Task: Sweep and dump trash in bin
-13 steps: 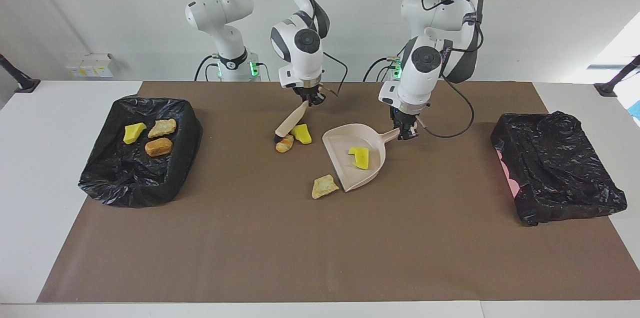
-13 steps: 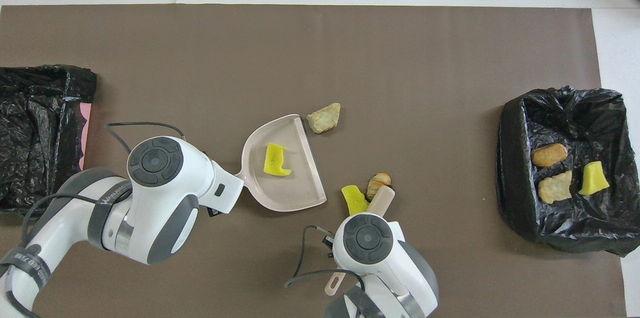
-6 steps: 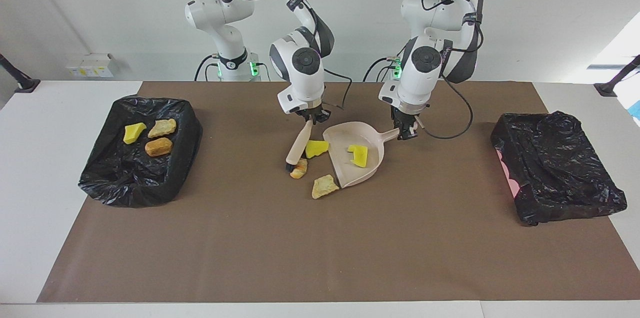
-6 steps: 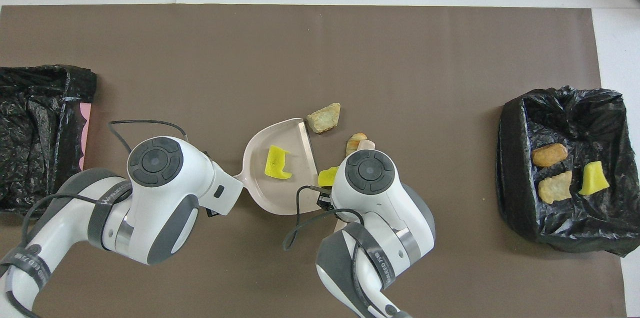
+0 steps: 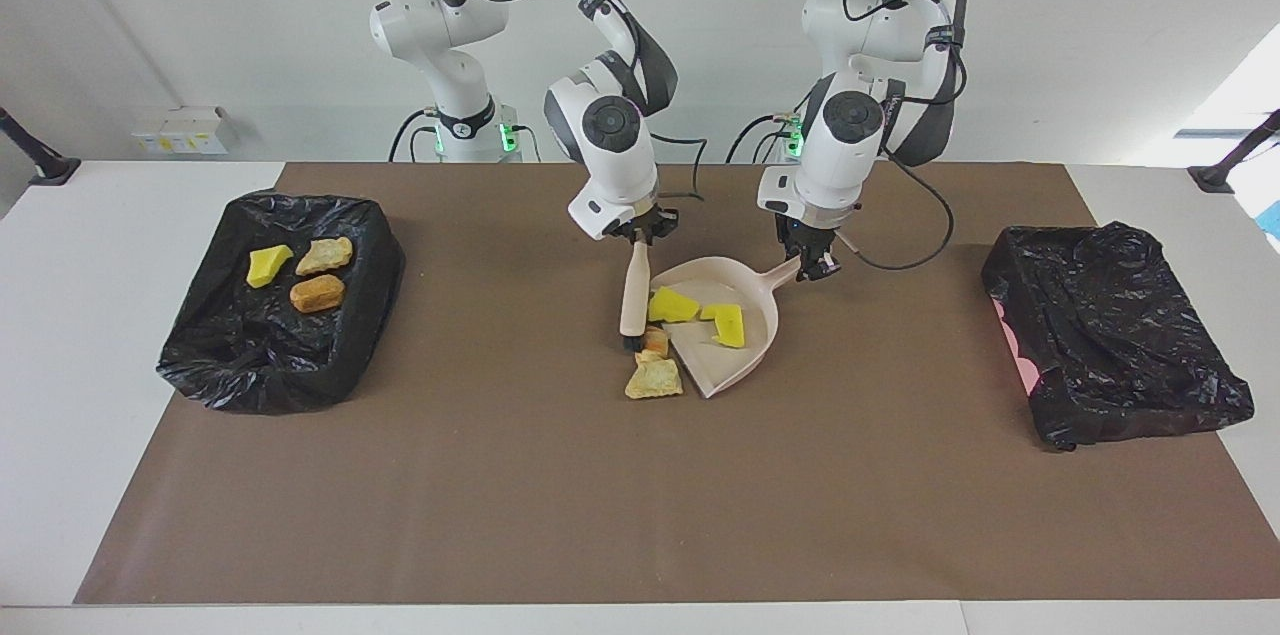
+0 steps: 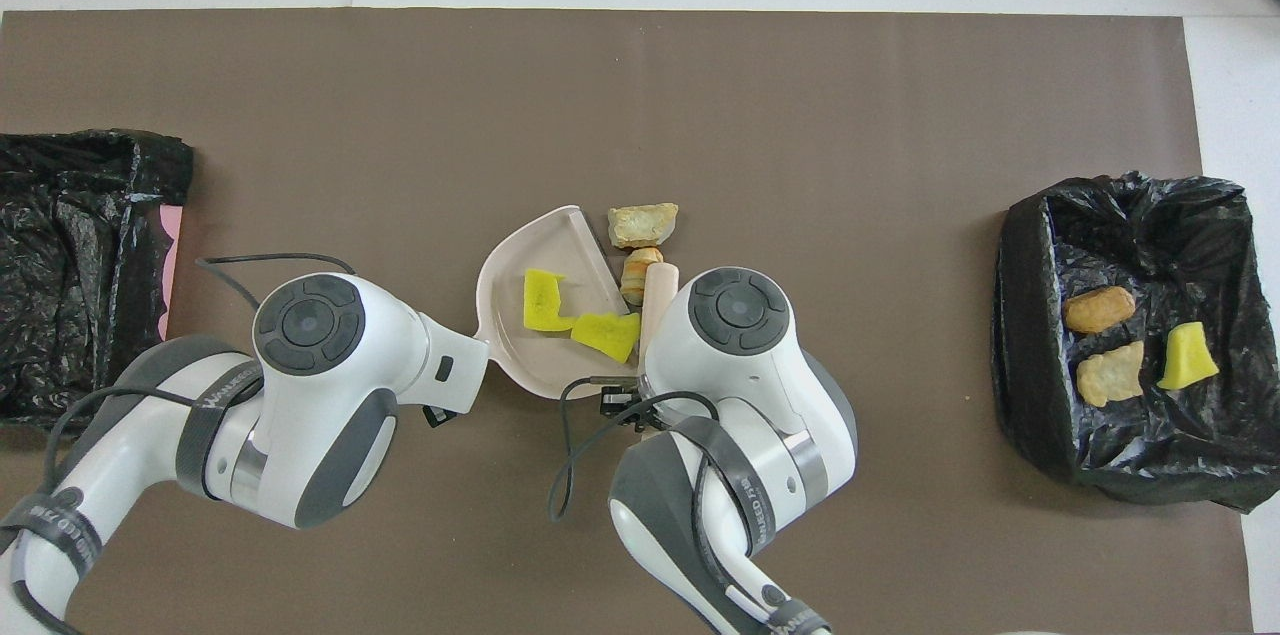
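Right gripper (image 5: 645,233) has its fingers clamped on the brush (image 5: 634,295) handle; the bristle end is down at the dustpan (image 5: 752,355) mouth. Left gripper (image 5: 812,262) has its fingers clamped on the dustpan handle. Two yellow wedges (image 5: 673,306) lie in the pan. Two bread pieces (image 5: 653,379) lie on the tabletop (image 5: 600,495) at the pan's lip, touching each other. Three trash bits (image 5: 317,292) lie in the bin (image 5: 200,365) at the right arm's end
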Robot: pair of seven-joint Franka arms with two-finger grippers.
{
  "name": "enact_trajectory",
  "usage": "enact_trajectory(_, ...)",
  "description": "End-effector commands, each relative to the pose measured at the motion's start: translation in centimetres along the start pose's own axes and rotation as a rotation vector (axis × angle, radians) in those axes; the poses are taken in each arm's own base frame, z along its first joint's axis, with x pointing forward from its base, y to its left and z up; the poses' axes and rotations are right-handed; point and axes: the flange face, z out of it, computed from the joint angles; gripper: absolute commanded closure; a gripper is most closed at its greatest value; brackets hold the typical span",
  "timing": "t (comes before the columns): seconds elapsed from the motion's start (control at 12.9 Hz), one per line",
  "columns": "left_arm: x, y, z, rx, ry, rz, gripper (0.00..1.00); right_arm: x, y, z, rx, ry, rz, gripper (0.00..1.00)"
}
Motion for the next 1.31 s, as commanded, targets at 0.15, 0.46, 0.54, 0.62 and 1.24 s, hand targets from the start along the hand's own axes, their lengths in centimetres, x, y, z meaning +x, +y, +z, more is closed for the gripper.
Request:
enact_trajectory(0.15, -0.2, 0.0, 0.2, 0.024, 0.006, -0.022, 1.00, 0.3, -1.7, -3.1, 0.016, -0.065, -0.112, 1.00)
enact_trajectory(0.46, -0.2, 0.0, 0.2, 0.016, 0.014, -0.110, 1.00, 3.1, 2.5, -4.6, -0.161, 0.029, -0.178, 1.00)
enact_trajectory(0.54, -0.2, 0.0, 0.2, 0.016, 0.014, -0.132, 1.00, 4.3, 4.1, -4.9, -0.191, 0.042, -0.198, 1.00)
enact_trajectory(0.62, -0.2, 0.0, 0.2, 0.015, 0.013, -0.132, 1.00, 5.5, 5.9, -5.1, -0.234, 0.056, -0.248, 1.00)
enact_trajectory(1.24, -0.1, 0.1, 0.2, 0.013, 0.011, -0.176, 1.00, 14.5, 8.4, -2.3, -0.323, 0.096, -0.394, 1.00)
